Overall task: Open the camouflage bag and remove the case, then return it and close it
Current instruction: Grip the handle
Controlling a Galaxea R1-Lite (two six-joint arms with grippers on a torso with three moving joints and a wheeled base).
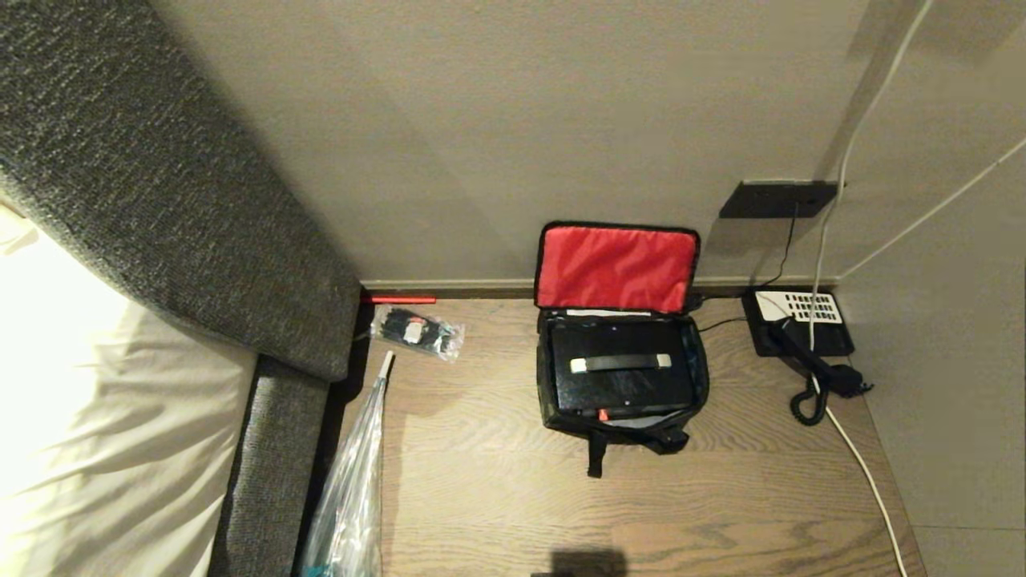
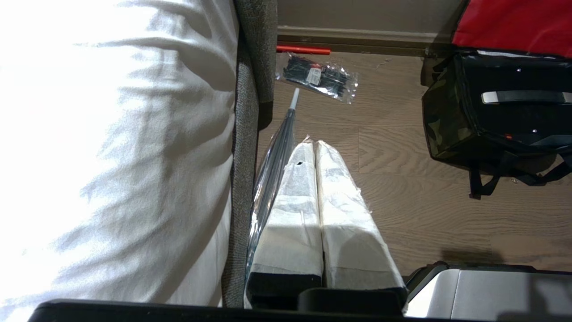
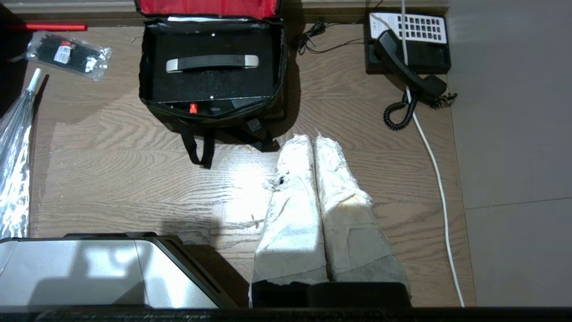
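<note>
Lifting the case by its handle from the camouflage bag, lid open; left gripper and right gripper closed, empty, well short.

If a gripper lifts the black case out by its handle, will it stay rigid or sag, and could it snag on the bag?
The case looks flat-topped and square-edged, so it is probably stiff rather than floppy. Its handle sits centred, so it should hang fairly level. It fills the camouflage bag closely, so the soft walls may drag or lift with it.
</note>
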